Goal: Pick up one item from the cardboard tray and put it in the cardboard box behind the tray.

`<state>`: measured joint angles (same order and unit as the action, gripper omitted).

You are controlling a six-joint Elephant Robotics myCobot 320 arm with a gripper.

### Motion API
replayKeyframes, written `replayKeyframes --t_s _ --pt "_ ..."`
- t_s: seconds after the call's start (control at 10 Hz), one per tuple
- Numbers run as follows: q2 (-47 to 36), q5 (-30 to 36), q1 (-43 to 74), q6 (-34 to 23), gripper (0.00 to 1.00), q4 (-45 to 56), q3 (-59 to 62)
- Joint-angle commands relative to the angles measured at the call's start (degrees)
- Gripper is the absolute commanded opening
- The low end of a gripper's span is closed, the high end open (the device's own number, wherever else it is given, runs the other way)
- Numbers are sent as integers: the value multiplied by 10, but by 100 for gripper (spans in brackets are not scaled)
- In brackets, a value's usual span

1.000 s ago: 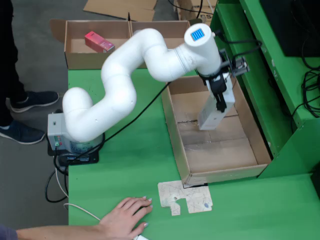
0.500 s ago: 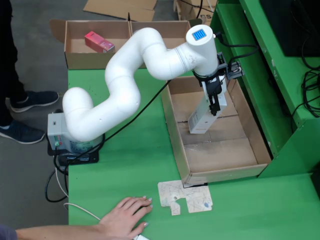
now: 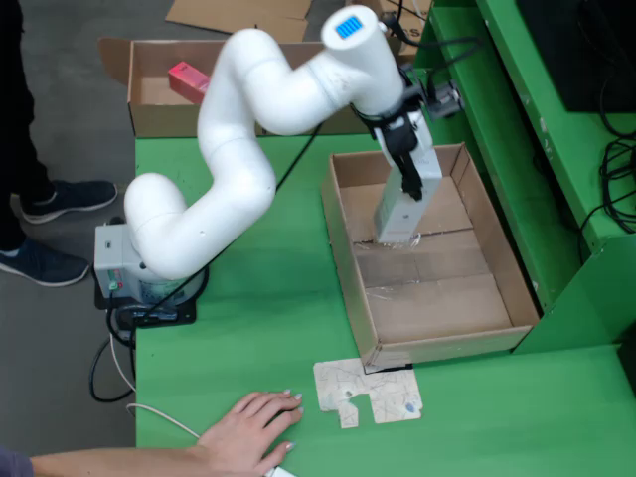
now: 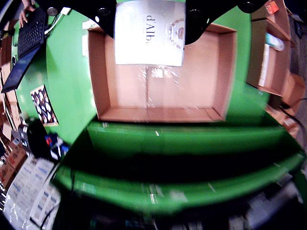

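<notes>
A tall white carton (image 3: 404, 206) hangs over the far half of the open cardboard tray (image 3: 344, 248), tilted slightly. My gripper (image 3: 408, 185) is shut on its upper end. In the wrist view the same carton (image 4: 149, 33), printed "d'Alba", fills the top between my black fingers (image 4: 199, 21), with the tray floor (image 4: 192, 86) below it holding nothing else. Behind the tray lies the cardboard box (image 3: 149, 119), with a pink packet (image 3: 187, 78) inside, partly hidden by my arm.
A person's hand (image 3: 248, 417) rests on the green table (image 3: 268, 328) near the front edge, next to a flat cardboard scrap (image 3: 368, 393). A green frame (image 3: 517, 129) rises to the right of the tray. Someone's shoes (image 3: 40, 263) are on the floor at left.
My arm has swung toward the far end of the tray, carrying the white carton with it. The carton now stands more upright.
</notes>
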<state>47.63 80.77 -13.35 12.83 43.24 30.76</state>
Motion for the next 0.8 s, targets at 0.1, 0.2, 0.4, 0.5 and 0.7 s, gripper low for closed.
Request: replayKeyframes --t_s 0.1,0.2,0.4,0.5,0.7 --pt "-117 -28 -46 32 0 164 147" --pt "-125 -24 -46 30 0 154 127" --pt "-152 4 -51 8 0 118 40" --pt "-148 20 -52 -10 0 98 18" --pt "-156 25 -68 -15 0 92 -7"
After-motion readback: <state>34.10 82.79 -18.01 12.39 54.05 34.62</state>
